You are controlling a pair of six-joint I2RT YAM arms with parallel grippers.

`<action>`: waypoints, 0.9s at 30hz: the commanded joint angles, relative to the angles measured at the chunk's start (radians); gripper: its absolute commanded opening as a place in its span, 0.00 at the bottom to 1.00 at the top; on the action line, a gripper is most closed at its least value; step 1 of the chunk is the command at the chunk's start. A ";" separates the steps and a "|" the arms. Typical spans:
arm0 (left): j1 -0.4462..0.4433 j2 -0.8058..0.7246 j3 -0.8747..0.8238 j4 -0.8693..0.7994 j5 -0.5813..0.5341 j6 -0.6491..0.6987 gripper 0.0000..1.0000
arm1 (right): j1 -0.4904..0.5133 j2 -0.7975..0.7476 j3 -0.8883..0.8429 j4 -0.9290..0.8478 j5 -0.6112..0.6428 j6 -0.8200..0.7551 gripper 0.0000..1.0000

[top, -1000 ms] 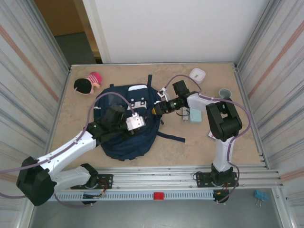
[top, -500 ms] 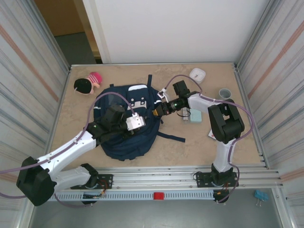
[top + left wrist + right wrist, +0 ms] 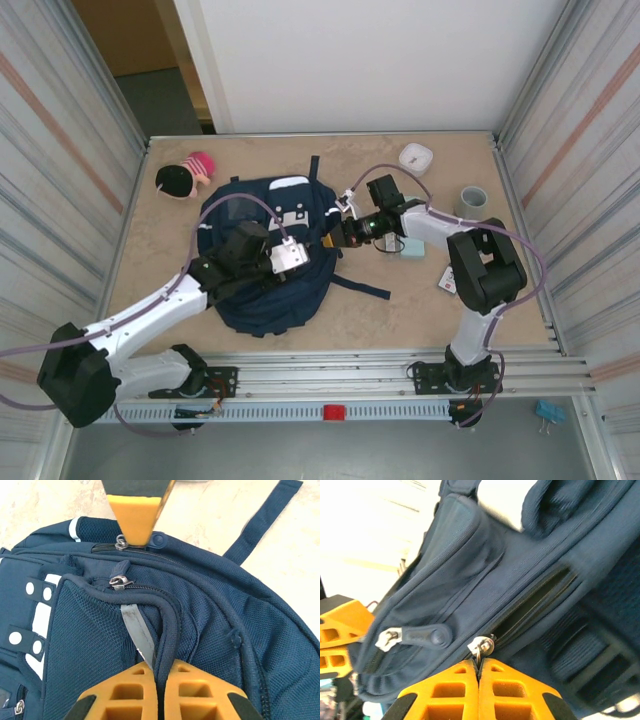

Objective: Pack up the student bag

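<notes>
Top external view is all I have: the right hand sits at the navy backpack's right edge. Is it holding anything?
Observer: Yes. In the right wrist view, the right hand is shut on a silver zipper pull of the backpack.
Operator: Is that zipper open at all?
Observer: Partly, it seems: a dark slit runs away from the pull.
Operator: And the left hand?
Observer: The left wrist view shows the left hand pinching a piped seam on the backpack.
</notes>
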 commanded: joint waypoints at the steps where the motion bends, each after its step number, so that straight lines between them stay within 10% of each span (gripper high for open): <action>1: 0.014 0.016 0.025 0.069 -0.160 -0.052 0.00 | 0.044 -0.079 -0.050 0.037 -0.083 0.139 0.00; 19: 0.000 0.052 -0.003 0.246 -0.119 -0.194 0.00 | 0.313 -0.252 -0.297 0.560 0.123 0.738 0.00; 23: 0.000 0.021 -0.034 0.314 -0.064 -0.224 0.00 | 0.336 -0.289 -0.332 0.600 0.194 0.778 0.13; 27: 0.000 -0.023 -0.066 0.332 -0.040 -0.220 0.00 | 0.269 -0.397 -0.386 0.513 0.234 0.737 0.48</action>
